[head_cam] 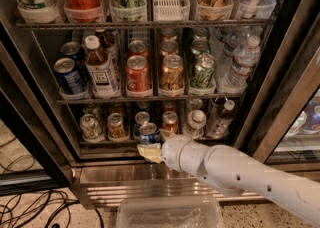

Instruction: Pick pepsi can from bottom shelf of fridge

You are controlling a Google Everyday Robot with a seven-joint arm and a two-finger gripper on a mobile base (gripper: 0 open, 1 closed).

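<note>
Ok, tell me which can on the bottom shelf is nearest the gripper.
The pepsi can: blue with a silver top, it stands furthest forward, held in the gripper. The other cans sit off to the sides or farther back.
</note>
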